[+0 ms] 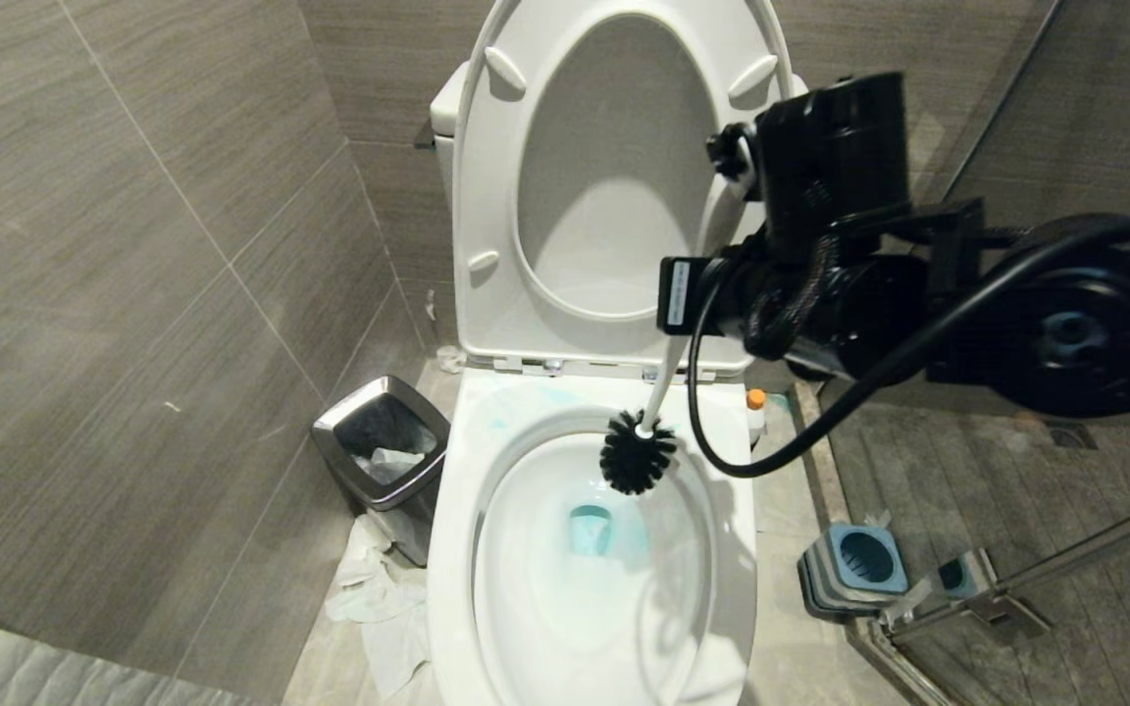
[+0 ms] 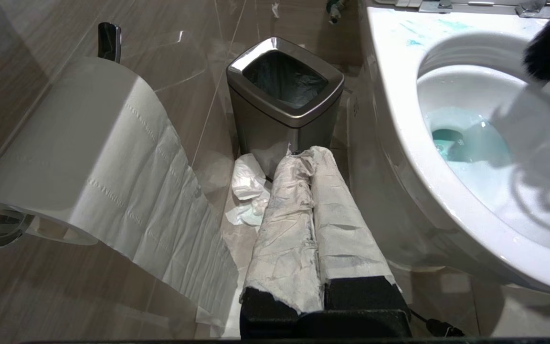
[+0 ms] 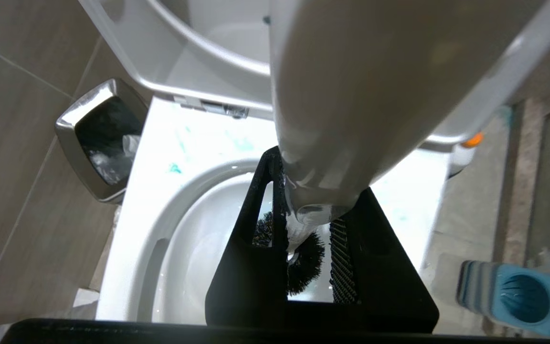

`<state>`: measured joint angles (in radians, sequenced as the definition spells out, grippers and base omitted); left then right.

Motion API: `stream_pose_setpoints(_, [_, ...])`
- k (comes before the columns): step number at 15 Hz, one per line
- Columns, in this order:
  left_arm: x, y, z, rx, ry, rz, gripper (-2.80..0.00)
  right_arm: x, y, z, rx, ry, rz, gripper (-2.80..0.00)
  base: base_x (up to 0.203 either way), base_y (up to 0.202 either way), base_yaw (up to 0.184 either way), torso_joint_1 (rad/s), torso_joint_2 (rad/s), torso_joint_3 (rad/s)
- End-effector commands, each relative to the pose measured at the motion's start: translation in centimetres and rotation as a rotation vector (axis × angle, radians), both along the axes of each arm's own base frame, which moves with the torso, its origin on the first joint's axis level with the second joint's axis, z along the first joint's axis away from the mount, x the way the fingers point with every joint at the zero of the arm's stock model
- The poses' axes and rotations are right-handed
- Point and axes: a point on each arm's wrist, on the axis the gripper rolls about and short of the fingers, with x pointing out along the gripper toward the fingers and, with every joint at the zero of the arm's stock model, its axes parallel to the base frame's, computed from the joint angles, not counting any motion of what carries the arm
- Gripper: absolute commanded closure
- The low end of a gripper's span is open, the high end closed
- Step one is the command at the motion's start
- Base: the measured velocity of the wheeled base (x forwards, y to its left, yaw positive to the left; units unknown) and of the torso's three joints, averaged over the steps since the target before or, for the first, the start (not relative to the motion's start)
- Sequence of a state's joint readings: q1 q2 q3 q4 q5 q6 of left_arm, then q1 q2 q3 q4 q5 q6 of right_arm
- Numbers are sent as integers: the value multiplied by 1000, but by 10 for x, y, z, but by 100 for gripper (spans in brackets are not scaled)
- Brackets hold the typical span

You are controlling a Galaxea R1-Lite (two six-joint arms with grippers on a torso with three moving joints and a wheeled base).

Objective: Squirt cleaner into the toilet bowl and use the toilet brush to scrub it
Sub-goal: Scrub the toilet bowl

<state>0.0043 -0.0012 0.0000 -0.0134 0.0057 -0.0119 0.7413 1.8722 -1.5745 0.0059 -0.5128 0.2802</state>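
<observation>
**Now the brush head hangs over the bowl's back rim**

Right gripper (image 3: 303,229) is clamped on the toilet brush (image 1: 638,453), handle slanting down from it, dark head just above the toilet bowl (image 1: 447,549) near its hinge edge. Blue cleaner (image 1: 590,529) pools lower, toward the front. The brush holder (image 1: 854,564) stands empty; the bin (image 1: 384,441) holds paper. Left gripper (image 2: 313,157), closed, is parked beside the bowl.

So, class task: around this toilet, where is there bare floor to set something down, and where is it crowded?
Bare tile lies right of the toilet bowl, between the white bottle and the brush holder. The left side is crowded: the bin stands against the bowl with crumpled paper in front. Over the bowl, the right gripper holds the toilet brush.
</observation>
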Motion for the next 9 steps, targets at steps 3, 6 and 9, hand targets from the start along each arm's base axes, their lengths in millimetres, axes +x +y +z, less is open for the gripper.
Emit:
stream_pose_setpoints(3, [1,0,-2,0,9,1,0,33,40,-72,-54,99,7,0,0,0,0,0,0,0])
stream_pose_setpoints(6, [1,0,-2,0,9,1,0,49,64,-112,-82,135,20,0,0,0,0,0,0,0])
stream_pose_setpoints(9, [1,0,-2,0,9,1,0,72,81,-155,-121,175,11,0,0,0,0,0,0,0])
